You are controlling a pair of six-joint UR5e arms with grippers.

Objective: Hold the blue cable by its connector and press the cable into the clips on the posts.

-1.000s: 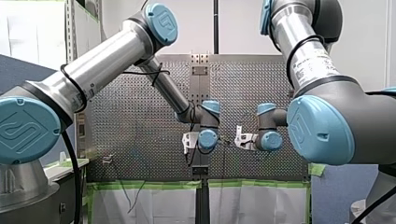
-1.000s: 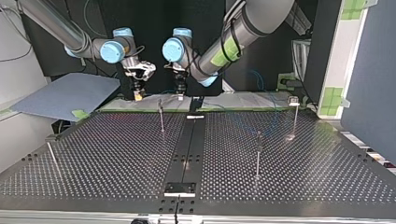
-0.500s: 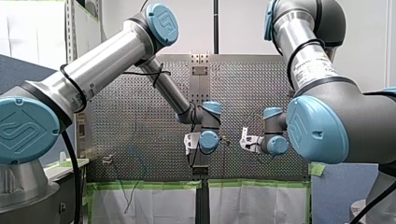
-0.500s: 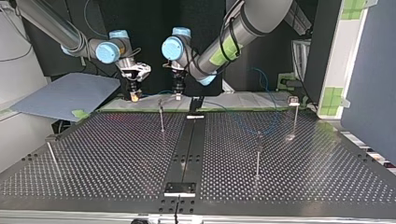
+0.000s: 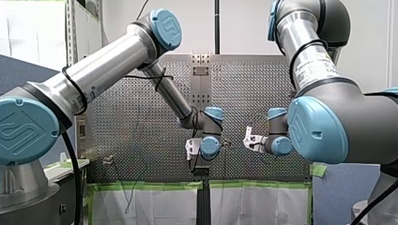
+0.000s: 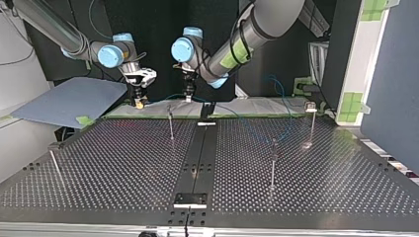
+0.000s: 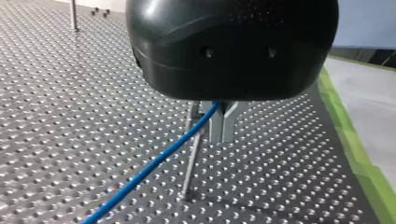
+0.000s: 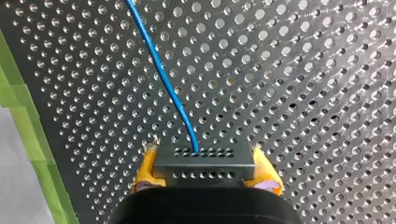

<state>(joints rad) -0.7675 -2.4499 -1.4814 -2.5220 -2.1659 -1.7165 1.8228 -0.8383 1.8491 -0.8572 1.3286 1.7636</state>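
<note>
The cable (image 8: 163, 79) is bright blue against the table (image 8: 303, 70), a dark sheet dotted with a grid of holes. The connector (image 8: 204, 165) is dark grey with rows of tiny holes. The right gripper (image 8: 205, 157) wears yellow pads (image 8: 145, 170). Green tape (image 8: 28, 140) edges the table. Upper left in the front view, the left arm (image 5: 108, 61) is silver with light-blue caps.

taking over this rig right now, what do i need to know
Right pincer: shut on the connector, yellow pads on its sides.
Left pincer: shut on the blue cable, with a post right under it.
Both hang at the far edge of the table in the top view.
Done: connector and cable gripped.
Left: no clip visibly holds the cable; press it into each.
</note>
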